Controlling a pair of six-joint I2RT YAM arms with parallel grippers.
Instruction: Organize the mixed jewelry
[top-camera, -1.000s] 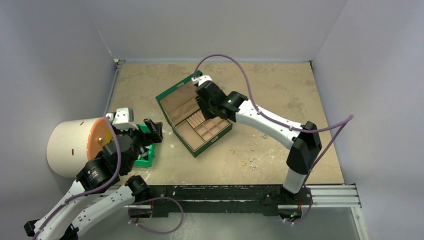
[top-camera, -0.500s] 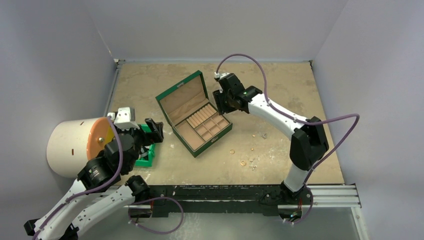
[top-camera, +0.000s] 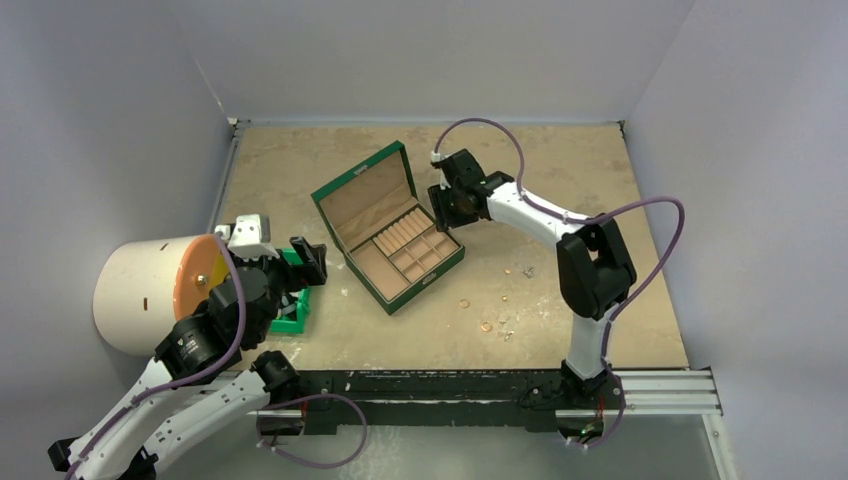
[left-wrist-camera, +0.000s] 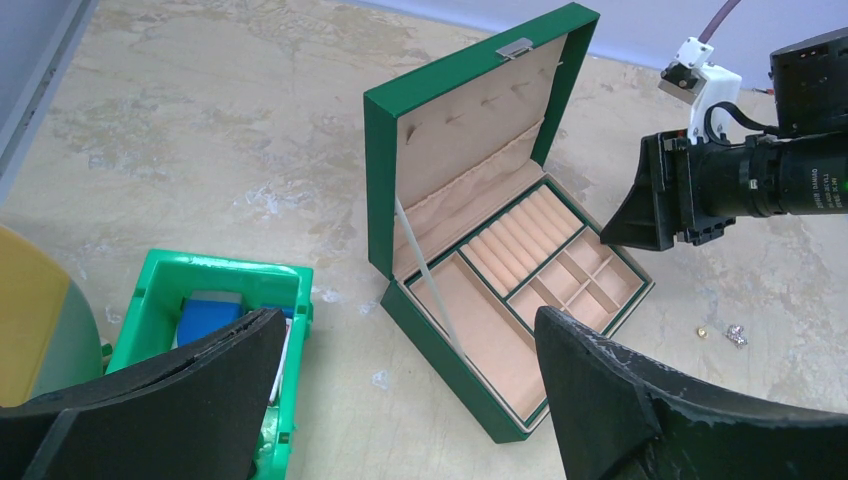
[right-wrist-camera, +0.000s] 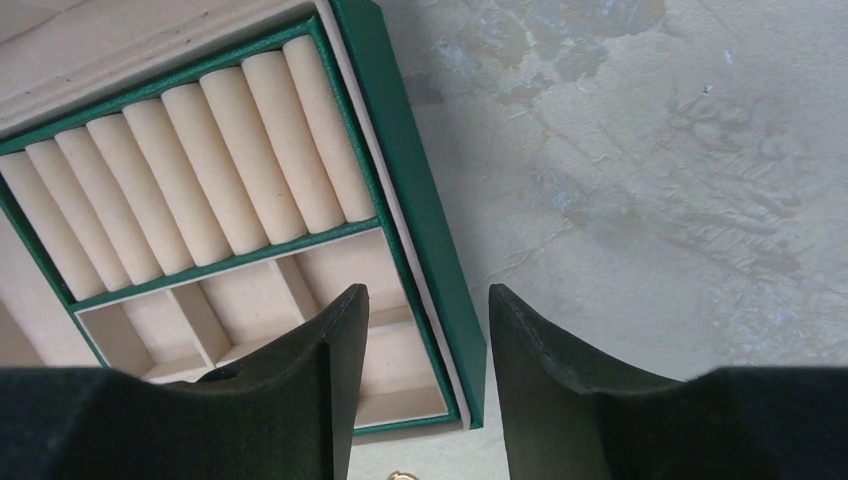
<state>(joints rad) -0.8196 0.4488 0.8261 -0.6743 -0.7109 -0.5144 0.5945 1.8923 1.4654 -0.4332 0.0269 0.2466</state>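
Looking like a robotics lab test cell. Going by: plain pale walls (top-camera: 450, 55) boxing in a scuffed tan table (top-camera: 560, 165), left arm (top-camera: 190, 345) and right arm (top-camera: 590, 265) sitting bolted on a black rail (top-camera: 450, 385) at the near edge, purple cables (top-camera: 481, 121) looping loose off both.

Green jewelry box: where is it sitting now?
Top view: the green box sits left of centre, lid open, between the green bin and the right gripper.

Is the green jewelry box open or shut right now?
Open. The lid of the green box stands raised, and the tan rolls and compartments inside lie exposed and look empty.
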